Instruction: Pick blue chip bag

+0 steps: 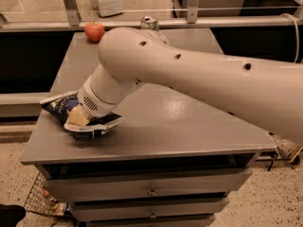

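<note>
The blue chip bag lies on the grey cabinet top near its front left corner, dark navy with white sealed edges. My gripper is down on the bag's middle, at the end of the big white arm that crosses the view from the right. The wrist hides much of the bag and of the gripper.
A red apple and a metal can stand at the back edge of the cabinet top. Drawers run below the front edge. A wire basket sits on the floor at the lower left. A glass railing stands behind.
</note>
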You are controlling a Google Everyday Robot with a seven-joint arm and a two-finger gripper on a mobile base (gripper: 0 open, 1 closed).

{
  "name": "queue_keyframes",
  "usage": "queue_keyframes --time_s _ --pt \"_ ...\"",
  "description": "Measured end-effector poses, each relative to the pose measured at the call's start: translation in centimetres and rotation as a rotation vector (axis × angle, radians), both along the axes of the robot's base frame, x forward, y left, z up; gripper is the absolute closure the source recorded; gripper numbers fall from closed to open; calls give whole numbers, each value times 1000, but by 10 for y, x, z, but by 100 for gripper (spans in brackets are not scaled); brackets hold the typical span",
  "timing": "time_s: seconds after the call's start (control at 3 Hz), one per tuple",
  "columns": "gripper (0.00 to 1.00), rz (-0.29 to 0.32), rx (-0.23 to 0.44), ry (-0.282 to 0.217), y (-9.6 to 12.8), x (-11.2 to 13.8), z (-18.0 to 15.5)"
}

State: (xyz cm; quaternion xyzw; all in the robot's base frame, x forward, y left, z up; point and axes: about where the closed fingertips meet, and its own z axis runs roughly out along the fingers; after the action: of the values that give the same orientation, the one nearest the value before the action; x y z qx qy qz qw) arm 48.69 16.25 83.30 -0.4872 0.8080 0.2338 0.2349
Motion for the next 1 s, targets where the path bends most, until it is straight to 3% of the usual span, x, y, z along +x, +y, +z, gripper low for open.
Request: queue_keyframes --time_s 1.0 --pt "100 0 0 -1 0 0 1"
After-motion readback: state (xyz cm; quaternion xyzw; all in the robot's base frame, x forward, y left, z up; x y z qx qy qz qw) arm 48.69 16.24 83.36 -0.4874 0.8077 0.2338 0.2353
